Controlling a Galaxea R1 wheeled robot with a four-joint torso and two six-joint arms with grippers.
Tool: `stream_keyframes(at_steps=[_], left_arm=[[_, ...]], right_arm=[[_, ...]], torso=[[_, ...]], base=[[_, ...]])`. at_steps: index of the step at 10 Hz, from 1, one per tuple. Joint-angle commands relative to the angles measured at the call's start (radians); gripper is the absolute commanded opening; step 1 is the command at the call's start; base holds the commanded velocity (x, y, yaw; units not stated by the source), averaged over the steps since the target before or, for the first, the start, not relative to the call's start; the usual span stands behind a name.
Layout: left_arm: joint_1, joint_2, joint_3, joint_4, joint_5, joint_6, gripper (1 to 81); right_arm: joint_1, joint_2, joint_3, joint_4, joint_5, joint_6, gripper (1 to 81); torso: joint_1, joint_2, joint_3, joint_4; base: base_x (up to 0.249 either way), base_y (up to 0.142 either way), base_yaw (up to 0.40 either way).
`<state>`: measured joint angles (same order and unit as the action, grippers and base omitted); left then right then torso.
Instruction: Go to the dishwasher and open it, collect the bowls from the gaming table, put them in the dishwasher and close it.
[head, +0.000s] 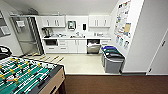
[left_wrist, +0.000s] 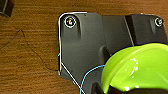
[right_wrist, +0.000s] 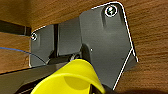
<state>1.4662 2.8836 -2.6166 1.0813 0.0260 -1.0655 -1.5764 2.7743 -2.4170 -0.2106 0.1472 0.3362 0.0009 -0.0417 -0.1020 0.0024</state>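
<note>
open dishwasher (head: 93, 46) sits mid-frame, straight ahead across the floor; left pincer carries a green bowl (left_wrist: 140, 67), right a yellow bowl (right_wrist: 71, 78).

No text can be read anywhere; the posters (head: 122, 21) on the wall at upper right carry print too blurred to make out.

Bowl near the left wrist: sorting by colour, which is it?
Lime green bowl, best in the left wrist view.
</note>
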Motion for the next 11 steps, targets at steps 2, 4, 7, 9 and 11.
stream_keyframes(at_steps=[2,4,7,9,11], left_arm=[[-0.049,-0.016,0.000,0.011,0.043,0.007,1.0],[-0.049,-0.016,0.000,0.011,0.043,0.007,1.0],[-0.049,-0.016,0.000,0.012,0.043,0.009,1.0],[-0.049,-0.016,0.000,0.012,0.043,0.009,1.0],[-0.049,-0.016,0.000,0.012,0.043,0.009,1.0]], right_arm=[[0.040,-0.019,0.004,-0.012,-0.048,-0.002,1.0],[0.038,-0.019,0.004,-0.012,-0.048,-0.002,1.0],[0.038,-0.019,0.004,-0.012,-0.048,-0.002,1.0],[0.040,-0.019,0.004,-0.012,-0.048,-0.002,1.0],[0.038,-0.019,0.004,-0.013,-0.048,-0.003,1.0]], torso=[[0.000,0.000,0.000,0.000],[0.000,0.000,0.000,0.000],[0.000,0.000,0.000,0.000],[0.000,0.000,0.000,0.000],[0.000,0.000,0.000,0.000]], base=[[0.194,0.000,0.000],[0.199,0.000,0.000],[0.205,0.000,0.000],[0.206,0.000,0.000],[0.206,0.000,0.000]])
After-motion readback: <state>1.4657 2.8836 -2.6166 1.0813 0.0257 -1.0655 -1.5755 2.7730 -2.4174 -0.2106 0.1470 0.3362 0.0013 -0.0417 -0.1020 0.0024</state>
